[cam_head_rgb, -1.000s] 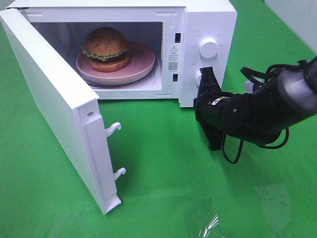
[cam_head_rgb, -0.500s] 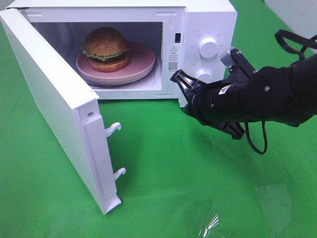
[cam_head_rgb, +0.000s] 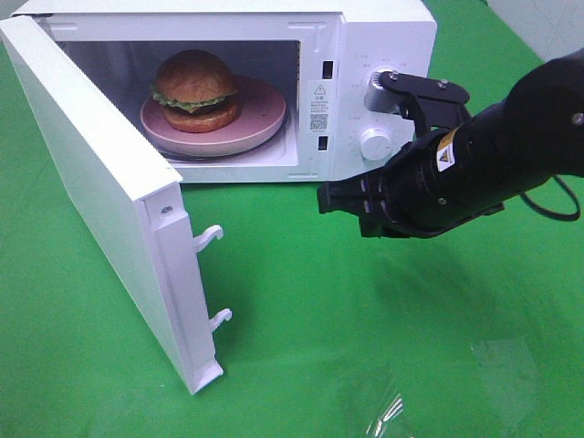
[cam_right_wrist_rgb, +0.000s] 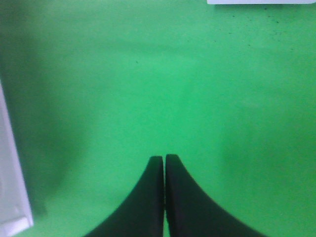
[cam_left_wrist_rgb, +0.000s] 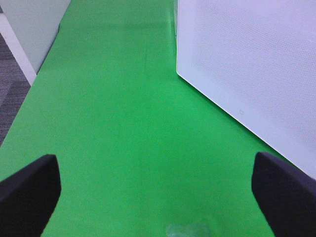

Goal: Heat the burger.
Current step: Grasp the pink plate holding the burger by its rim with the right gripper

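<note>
Left hand (cam_left_wrist_rgb: 154,170): shown only by its own wrist camera. Its two dark fingers (cam_left_wrist_rgb: 29,190) are set wide apart with nothing between them, over bare green worktop (cam_left_wrist_rgb: 113,123). A white panel (cam_left_wrist_rgb: 247,64) with a fine dotted texture stands beside it; which part of the appliance this is cannot be told.

Door (cam_head_rgb: 100,182): white, swung wide open at the left of the cavity. Two white latch hooks (cam_head_rgb: 208,237) project from its free edge.

Burger (cam_head_rgb: 193,88): inside the open cavity, left of centre, upright on the plate. Glossy brown domed bun, with a green lettuce edge showing.

Plate (cam_head_rgb: 260,114): round, pink, wider than the burger, lying flat on the cavity floor.

Microwave (cam_head_rgb: 383,27): white, standing at the back of the worktop, with its control panel to the right of the cavity. The upper knob (cam_head_rgb: 374,82) is partly covered by the arm; the lower knob (cam_head_rgb: 376,144) is in plain view.

Right hand (cam_head_rgb: 325,197): black, low in front of the control panel and pointing left. It is clear of the microwave front and well apart from the door. In the wrist view its black fingers (cam_right_wrist_rgb: 148,197) are pressed together along their length and hold nothing, with green worktop beneath.

Plastic scrap (cam_head_rgb: 388,415): clear, crumpled, lying at the near edge of the worktop.

Arm (cam_head_rgb: 511,137): black, reaching in from the right.
</note>
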Robot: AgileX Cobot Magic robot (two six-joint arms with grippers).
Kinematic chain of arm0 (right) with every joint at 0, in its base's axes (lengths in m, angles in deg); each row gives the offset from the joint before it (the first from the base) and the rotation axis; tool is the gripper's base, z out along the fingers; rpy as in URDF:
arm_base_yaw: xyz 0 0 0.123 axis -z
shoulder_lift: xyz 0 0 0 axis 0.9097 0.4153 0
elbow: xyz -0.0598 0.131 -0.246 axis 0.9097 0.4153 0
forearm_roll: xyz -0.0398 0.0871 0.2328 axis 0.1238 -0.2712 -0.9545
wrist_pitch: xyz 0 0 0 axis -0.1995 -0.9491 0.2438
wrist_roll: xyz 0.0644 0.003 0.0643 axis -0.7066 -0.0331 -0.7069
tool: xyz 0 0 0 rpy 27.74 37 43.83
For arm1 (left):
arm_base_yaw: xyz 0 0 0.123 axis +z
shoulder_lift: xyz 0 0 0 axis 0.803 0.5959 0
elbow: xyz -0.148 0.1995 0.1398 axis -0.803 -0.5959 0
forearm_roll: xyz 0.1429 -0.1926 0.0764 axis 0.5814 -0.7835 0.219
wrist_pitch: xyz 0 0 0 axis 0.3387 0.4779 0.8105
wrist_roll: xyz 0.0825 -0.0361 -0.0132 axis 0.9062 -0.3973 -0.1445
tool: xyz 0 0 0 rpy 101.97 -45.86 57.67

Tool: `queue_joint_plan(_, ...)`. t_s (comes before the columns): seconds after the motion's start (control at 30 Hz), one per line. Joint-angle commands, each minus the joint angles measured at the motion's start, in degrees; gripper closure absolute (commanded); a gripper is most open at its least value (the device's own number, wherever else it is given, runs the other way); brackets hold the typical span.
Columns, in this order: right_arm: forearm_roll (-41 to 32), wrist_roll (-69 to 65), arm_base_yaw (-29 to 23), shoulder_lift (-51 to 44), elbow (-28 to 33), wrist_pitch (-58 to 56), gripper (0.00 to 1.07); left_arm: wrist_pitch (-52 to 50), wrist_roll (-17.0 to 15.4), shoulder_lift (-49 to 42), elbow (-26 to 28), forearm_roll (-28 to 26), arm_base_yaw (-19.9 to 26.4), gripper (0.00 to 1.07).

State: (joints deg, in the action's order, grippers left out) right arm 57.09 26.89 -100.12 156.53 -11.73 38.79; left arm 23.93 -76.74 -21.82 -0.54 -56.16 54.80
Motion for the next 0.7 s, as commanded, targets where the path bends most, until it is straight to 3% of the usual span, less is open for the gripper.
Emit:
queue_joint_plan(0.03, 6.53, 4.13, 0.40, -3.21, -2.29, -11.75, 1.05, -0.40, 0.06, -1.15, -0.11, 0.00, -0.23, 0.09)
queue_joint_plan(0.3, 6.13, 14.15, 0.34, -8.77, -4.76, -28.82, 1.04, -0.40, 0.06, -1.15, -0.11, 0.00, -0.23, 0.09)
queue_joint_plan(0.7, 6.13, 24.98, 0.34, -18.33, -4.76, -36.73, 0.97, -0.40, 0.06, -1.15, -0.11, 0.00, -0.23, 0.09)
